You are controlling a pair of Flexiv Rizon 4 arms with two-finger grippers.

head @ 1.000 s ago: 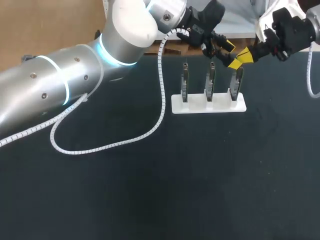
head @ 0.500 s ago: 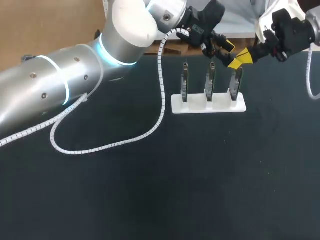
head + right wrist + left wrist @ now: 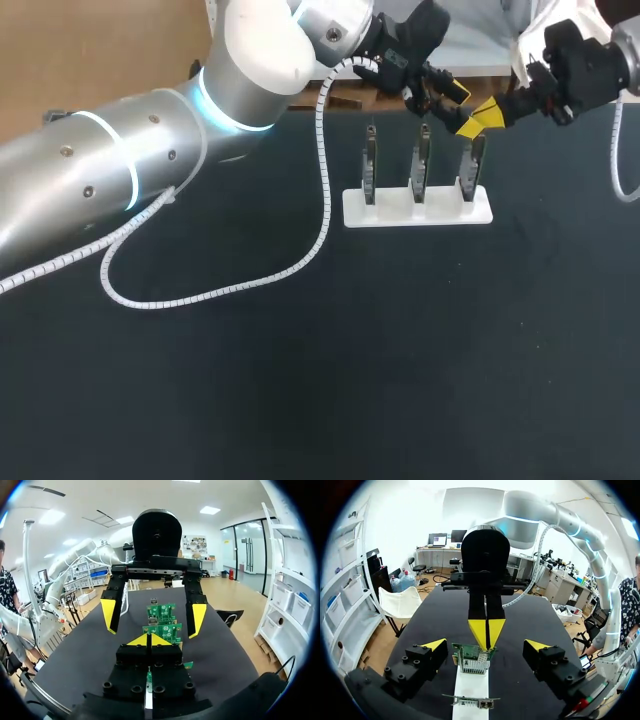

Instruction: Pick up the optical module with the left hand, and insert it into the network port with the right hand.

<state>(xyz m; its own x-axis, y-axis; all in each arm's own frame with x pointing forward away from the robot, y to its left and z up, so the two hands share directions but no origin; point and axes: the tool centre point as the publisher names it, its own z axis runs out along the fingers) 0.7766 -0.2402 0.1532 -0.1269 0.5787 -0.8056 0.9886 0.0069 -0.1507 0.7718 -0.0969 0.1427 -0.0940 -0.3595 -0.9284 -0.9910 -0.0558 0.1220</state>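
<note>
Three green network cards stand upright in a white stand (image 3: 417, 212); the rightmost card (image 3: 472, 165) is the one nearest both grippers. My left gripper (image 3: 458, 106) hangs open just behind and above that card, its fingertips (image 3: 436, 645) spread wide on either side. My right gripper (image 3: 484, 113) is shut, and its yellow tips (image 3: 486, 639) point sideways between the left fingers, above the cards. In the right wrist view my right gripper (image 3: 148, 640) faces the row of cards (image 3: 162, 630). I cannot make out a separate optical module.
The black table (image 3: 300, 380) spreads wide in front of the stand. My left arm's white coiled cable (image 3: 322, 200) hangs and loops over the table left of the stand. The two other cards (image 3: 420, 165) stand close beside the grippers.
My right gripper has stayed almost still. The left arm and the cards have not moved.
</note>
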